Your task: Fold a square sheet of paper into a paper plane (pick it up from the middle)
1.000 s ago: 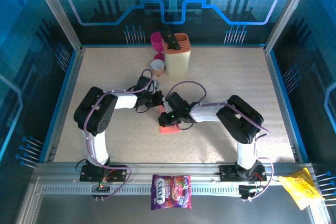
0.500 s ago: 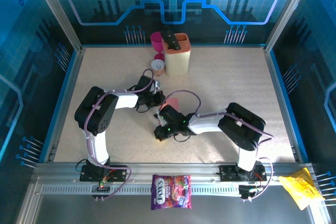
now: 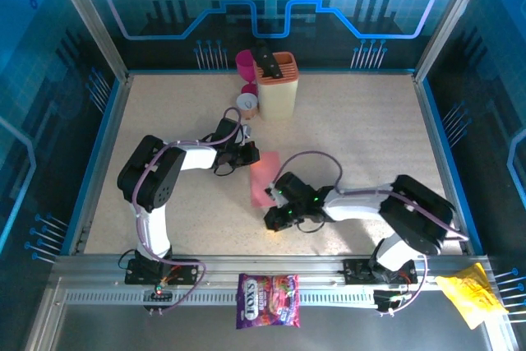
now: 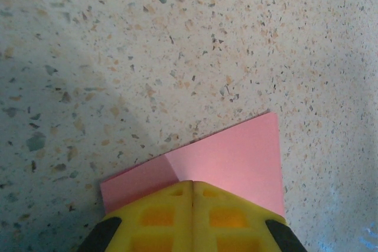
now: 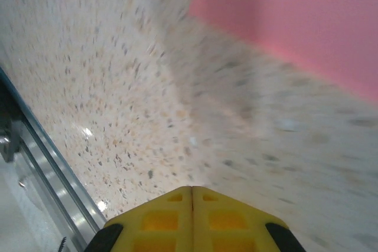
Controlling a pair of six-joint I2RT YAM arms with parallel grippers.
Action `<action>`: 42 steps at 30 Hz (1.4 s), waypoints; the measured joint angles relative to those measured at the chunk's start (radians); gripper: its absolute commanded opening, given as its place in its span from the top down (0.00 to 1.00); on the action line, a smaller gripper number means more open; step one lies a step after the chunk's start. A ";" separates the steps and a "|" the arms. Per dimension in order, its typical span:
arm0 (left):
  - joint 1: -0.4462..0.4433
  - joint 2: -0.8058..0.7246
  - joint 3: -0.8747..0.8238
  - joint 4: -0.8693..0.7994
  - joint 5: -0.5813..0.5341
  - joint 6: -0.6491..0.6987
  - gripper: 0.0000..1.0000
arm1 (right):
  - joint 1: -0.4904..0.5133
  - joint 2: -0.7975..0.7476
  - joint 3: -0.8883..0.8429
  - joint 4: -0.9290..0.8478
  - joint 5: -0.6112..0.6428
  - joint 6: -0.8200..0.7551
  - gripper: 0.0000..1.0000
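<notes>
The square sheet of paper (image 3: 265, 177) is salmon pink and lies folded into a narrow strip flat on the speckled table (image 3: 164, 121) at mid-table. In the left wrist view the sheet (image 4: 236, 157) is crossed by the edge of a shadow. My left gripper (image 3: 246, 159) is shut, its yellow tip (image 4: 192, 184) resting on the sheet's far end. Just off the sheet's near end, my right gripper (image 3: 269, 221) is shut over bare table (image 5: 192, 190), and the pink sheet (image 5: 295, 16) lies ahead of it to the right. The paper plane is out of view.
A cream holder with an orange top (image 3: 278, 88), a magenta cup (image 3: 245, 61) and a small cup (image 3: 247, 102) stand at the back. A purple candy bag (image 3: 268, 300) and a yellow bag (image 3: 470, 295) lie on the front rail. Blue walls ring the table.
My right gripper slid off the sheet toward the front right, uncovering the folded strip. The left gripper stayed at the sheet's far end.
</notes>
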 measured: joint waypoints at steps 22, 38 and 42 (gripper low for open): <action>-0.002 -0.032 0.000 -0.044 0.005 -0.005 0.91 | -0.165 -0.014 0.087 0.013 0.056 0.072 1.00; -0.042 -0.249 -0.029 -0.082 0.033 -0.050 0.77 | -0.192 -0.253 -0.056 -0.131 0.203 0.158 0.70; -0.079 -0.243 -0.066 -0.084 0.029 -0.050 0.81 | -0.192 -0.229 -0.055 -0.134 0.200 0.174 0.68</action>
